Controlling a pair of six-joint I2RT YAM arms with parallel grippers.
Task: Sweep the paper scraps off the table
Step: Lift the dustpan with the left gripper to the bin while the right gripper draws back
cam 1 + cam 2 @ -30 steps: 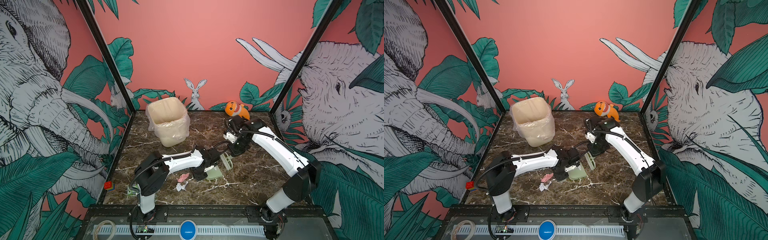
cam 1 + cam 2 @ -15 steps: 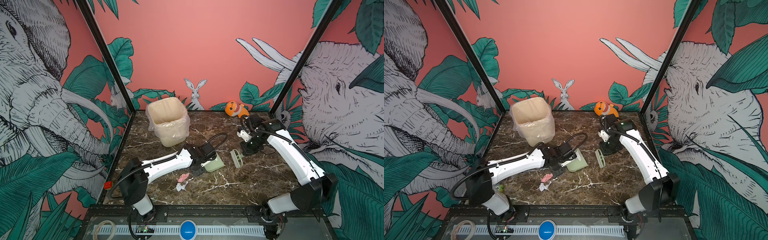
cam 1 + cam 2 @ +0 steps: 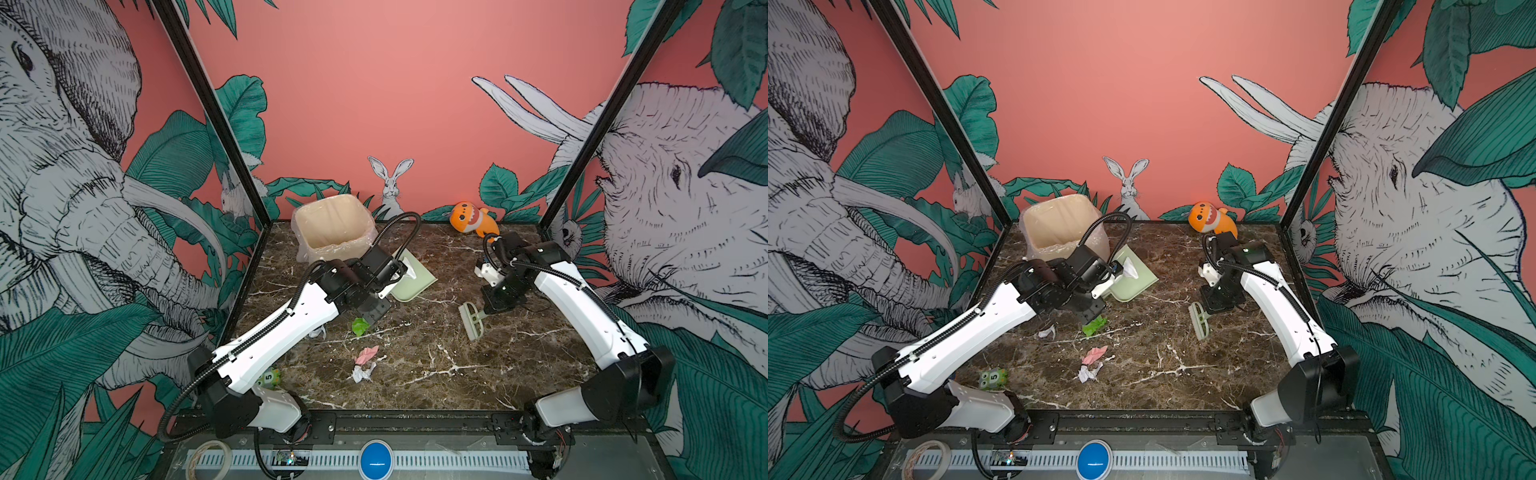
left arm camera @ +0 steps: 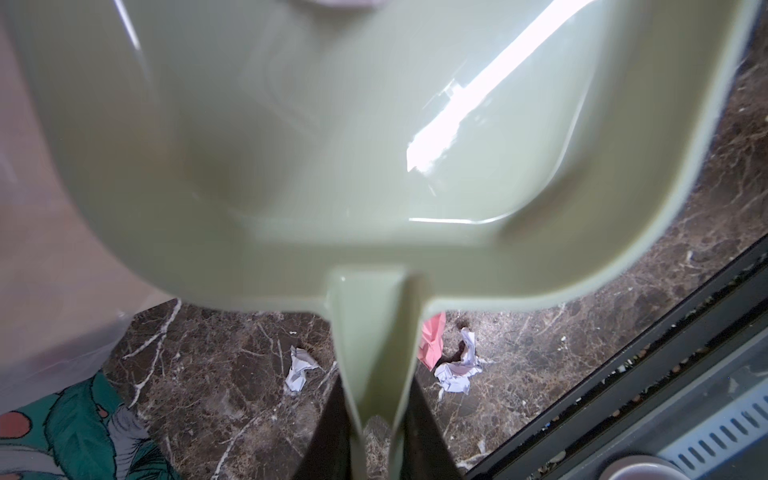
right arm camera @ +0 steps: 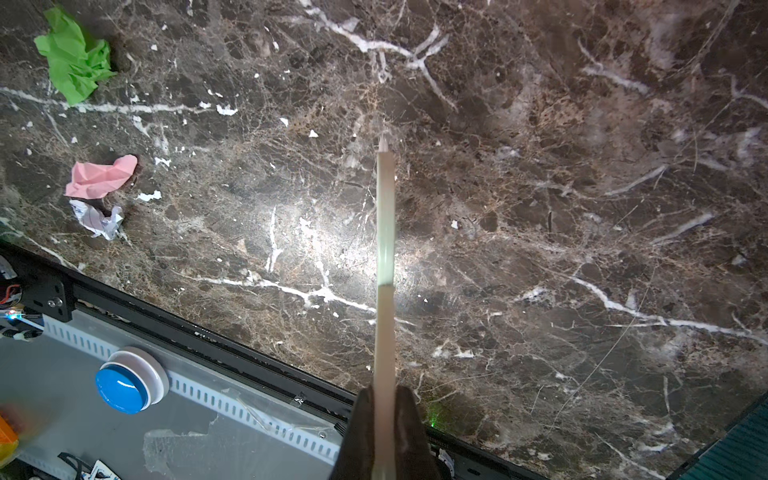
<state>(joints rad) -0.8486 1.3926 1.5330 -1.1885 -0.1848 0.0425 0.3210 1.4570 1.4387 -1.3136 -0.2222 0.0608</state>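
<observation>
My left gripper [image 3: 390, 286] is shut on the handle [image 4: 376, 374] of the pale green dustpan [image 3: 415, 284] [image 3: 1136, 282], which is raised and tilted beside the bin. A white scrap [image 3: 409, 268] lies in the pan. On the table [image 3: 478, 374], loose paper scraps show in both top views: green [image 3: 360, 326], pink [image 3: 367, 354], white [image 3: 361, 372], and another white one [image 3: 1047, 331] by the left arm. My right gripper [image 3: 496, 305] is shut on the brush [image 3: 471, 320] [image 5: 384, 249], its bristles near the tabletop right of the middle.
A cream bin [image 3: 332, 224] with a plastic liner stands at the back left. An orange plush shark [image 3: 473, 218] lies at the back. A small green toy [image 3: 992, 378] sits by the left arm's base. A black frame [image 3: 415, 415] edges the front.
The left arm has lifted the dustpan back toward the bin, uncovering the green scrap. The right arm has drawn the brush away to the right.
</observation>
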